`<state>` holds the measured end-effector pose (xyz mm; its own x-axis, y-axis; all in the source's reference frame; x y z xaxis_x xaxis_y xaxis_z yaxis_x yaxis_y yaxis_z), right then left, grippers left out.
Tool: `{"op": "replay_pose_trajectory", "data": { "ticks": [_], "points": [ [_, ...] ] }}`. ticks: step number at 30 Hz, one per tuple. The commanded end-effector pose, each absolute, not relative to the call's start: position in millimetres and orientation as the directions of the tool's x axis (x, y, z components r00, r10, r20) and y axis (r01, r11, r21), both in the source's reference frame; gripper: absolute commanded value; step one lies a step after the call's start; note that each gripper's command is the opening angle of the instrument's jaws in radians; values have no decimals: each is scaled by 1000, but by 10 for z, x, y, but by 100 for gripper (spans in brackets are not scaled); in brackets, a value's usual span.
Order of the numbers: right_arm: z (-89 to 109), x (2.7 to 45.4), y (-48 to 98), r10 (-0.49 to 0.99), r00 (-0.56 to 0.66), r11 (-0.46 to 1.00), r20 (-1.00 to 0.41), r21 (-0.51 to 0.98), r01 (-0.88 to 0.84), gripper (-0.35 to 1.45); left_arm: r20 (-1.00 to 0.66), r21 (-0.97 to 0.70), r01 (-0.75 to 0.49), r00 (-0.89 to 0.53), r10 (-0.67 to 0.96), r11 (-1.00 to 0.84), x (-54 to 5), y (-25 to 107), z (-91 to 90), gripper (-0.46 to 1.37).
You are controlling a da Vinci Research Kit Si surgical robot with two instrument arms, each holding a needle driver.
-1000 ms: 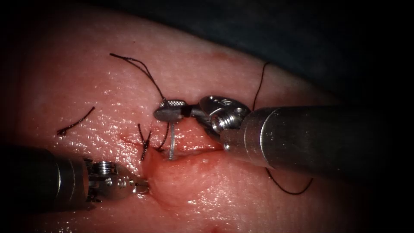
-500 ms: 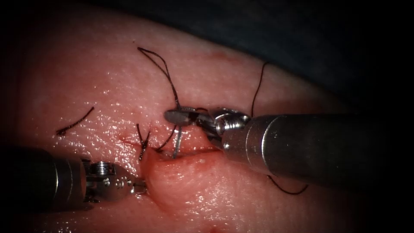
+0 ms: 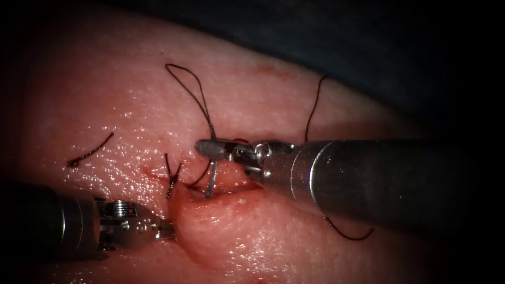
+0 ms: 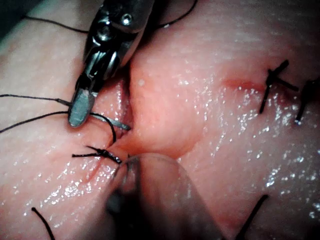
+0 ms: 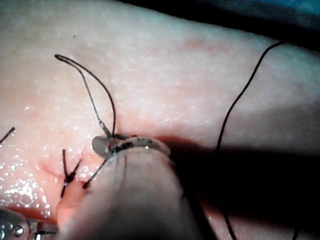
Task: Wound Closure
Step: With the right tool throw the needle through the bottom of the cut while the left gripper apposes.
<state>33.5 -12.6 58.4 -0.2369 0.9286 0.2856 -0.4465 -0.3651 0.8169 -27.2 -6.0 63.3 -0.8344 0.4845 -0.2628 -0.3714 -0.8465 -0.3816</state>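
Nearest the endoscope, the left end effector (image 3: 167, 230) is seen low on the left of the cut (image 3: 226, 190), its jaws closed on the lip of the tissue (image 3: 294, 89), which is lifted into a raised fold just beside the tip. No needle or thread is held by it.

A little further back, one finished stitch (image 3: 172, 179) is seen at the left end of the cut, its knotted tails standing up; two more stitches (image 4: 275, 85) are seen in the left wrist view. A cut end of thread (image 3: 89, 152) lies loose on the tissue, well to the left.

Beyond the fold, the needle (image 3: 211, 179) is seen standing in the cut, its lower part buried in the tissue at the wound edge. Its upper end is gripped by the right end effector (image 3: 210, 148), whose jaws are closed on the needle close to where the thread joins it. Compared with a second ago, the needle appears shorter above the tissue, so it has been driven deeper.

Furthest back, the thread (image 3: 192, 87) is seen looping up from the needle's end, and another length (image 3: 314, 105) runs behind the right shaft.

The closure is judged partly done: several stitches are tied, a further bite is under way, and the open stretch to the right is left unclosed.
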Motion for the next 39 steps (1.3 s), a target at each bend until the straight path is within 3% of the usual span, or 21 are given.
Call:
{"op": "replay_pose_trajectory", "data": {
  "ticks": [1, 20, 39],
  "points": [
    [585, 335, -128, 921, -239, -384, 306, 810, -443, -35, -263, -388, -368, -834, 485, -845, -272, -60, 633, -35],
    [576, 345, -177, 808, -306, -588, 504, 730, -349, -35, -261, -387, -369, -836, 484, -845, -272, -60, 633, -35],
    [573, 340, -199, 764, -308, -645, 567, 685, -338, -35, -261, -387, -368, -836, 483, -845, -272, -60, 634, -35]
  ]
}}
